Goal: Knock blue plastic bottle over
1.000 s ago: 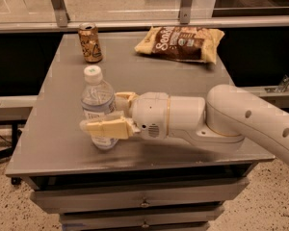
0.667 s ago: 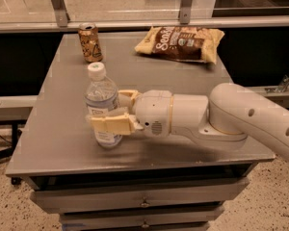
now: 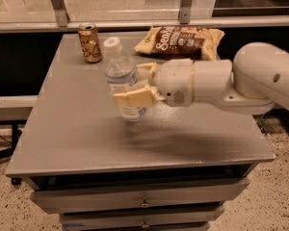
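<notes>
The gripper (image 3: 130, 84) reached in from the right over the middle of the grey table (image 3: 86, 143). Its two cream fingers (image 3: 135, 97) pinched the blue plastic bottle (image 3: 119, 71), one in front of the label and one behind it. The bottle sat between them, tilted, its white cap leaning away from the arm; whether its base touched the tabletop could not be told. Beyond the gripper and off to its far side stood a brown-gold drink can (image 3: 90, 43). A brown snack bag (image 3: 180, 41) lay behind the wrist.
</notes>
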`<state>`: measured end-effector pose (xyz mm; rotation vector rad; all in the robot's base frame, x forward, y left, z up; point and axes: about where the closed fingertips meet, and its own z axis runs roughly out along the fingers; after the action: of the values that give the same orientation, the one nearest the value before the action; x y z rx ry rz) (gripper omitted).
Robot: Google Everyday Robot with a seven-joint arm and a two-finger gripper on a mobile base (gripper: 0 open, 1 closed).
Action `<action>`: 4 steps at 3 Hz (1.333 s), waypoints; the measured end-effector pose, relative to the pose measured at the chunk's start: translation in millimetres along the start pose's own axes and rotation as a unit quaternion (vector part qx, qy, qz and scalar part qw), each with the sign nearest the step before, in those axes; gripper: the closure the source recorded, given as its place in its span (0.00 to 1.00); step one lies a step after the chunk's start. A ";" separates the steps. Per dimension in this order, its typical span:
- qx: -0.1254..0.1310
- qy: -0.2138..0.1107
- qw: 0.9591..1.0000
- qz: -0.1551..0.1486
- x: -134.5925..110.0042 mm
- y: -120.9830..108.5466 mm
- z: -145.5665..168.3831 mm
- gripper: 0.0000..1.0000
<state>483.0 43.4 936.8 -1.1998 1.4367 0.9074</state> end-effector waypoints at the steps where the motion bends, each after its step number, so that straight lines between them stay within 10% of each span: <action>1: -0.008 0.077 0.996 -0.044 -8.8 -19.4 -17.1 1.00; 2: -0.024 0.180 0.980 -0.078 5.0 -28.1 -28.3 1.00; 3: -0.043 0.279 0.954 -0.096 36.5 -30.7 -33.2 1.00; 4: -0.063 0.382 0.916 -0.107 83.1 -33.1 -39.2 1.00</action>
<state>506.8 -18.8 865.4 -1.8956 1.8071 0.3769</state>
